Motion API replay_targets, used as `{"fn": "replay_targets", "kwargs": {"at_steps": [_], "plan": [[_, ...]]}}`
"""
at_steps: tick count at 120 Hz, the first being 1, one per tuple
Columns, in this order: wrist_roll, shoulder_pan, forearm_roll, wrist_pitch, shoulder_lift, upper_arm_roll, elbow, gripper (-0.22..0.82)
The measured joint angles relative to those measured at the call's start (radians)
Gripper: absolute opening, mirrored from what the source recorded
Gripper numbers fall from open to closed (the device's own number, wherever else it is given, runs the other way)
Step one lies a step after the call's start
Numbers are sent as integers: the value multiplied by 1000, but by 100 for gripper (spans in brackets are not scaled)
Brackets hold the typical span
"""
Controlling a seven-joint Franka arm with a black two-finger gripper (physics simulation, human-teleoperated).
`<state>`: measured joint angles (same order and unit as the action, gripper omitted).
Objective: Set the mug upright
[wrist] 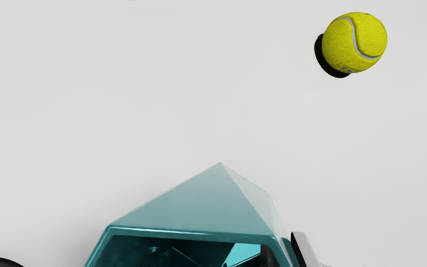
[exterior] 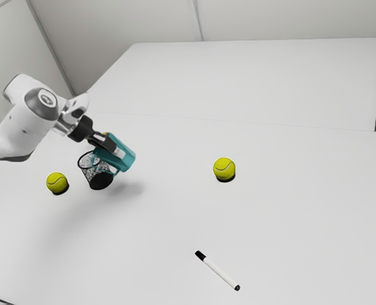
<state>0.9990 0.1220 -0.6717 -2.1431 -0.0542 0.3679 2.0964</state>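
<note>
The mug (exterior: 122, 160) is up in the air, clear of the table (exterior: 302, 210), nearer the table's far edge than its near one. It is tilted, not upright. The fingers (exterior: 118, 152) are closed on its wall, with little between them: the wrist view has a pale one with a black edge against the outside, and a dark shape, seemingly the other, inside the mouth.

The exterior view gives the mug's flank, a teal, boxy body with a thin loop of handle, and a soft shadow on the table below. The wrist view looks into the mouth, past a glossy rim of straight runs and corners, to dark teal walls with one bright turquoise panel. Outside, flat, greyer facets meet in a point.

In the exterior view a mesh cup (exterior: 100, 180) lies partly behind the mug, black at rim and base, speckled silver between; whether they touch I cannot tell. Just beside it, toward the exterior view's left, sits a tennis ball (exterior: 57, 182); a second ball (exterior: 224, 168) is well apart, out toward the middle of the table. A white marker (exterior: 219, 271) with black ends lies nearest the near edge. The wrist view picks up a ball's fuzzy yellow felt, curved grey seam and faint dark lettering.
</note>
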Motion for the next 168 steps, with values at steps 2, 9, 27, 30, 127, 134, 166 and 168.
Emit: {"fn": "replay_targets", "kwargs": {"at_steps": [2,9,27,30,127,134,166,168], "plan": [[-7,8,16,-2,-3,-6,-7,-17],[-32,42,65,-9,-18,-24,-32,-17],[-104,89,215,-20,-32,-63,-59,-18],[-118,85,251,-22,-32,-75,-60,-18],[-445,100,573,-103,-130,-178,-54,-18],[-457,103,573,-109,-138,-178,-54,-18],[-498,105,573,-126,-157,-178,-53,-18],[-500,105,573,-127,-157,-178,-53,-18]]}}
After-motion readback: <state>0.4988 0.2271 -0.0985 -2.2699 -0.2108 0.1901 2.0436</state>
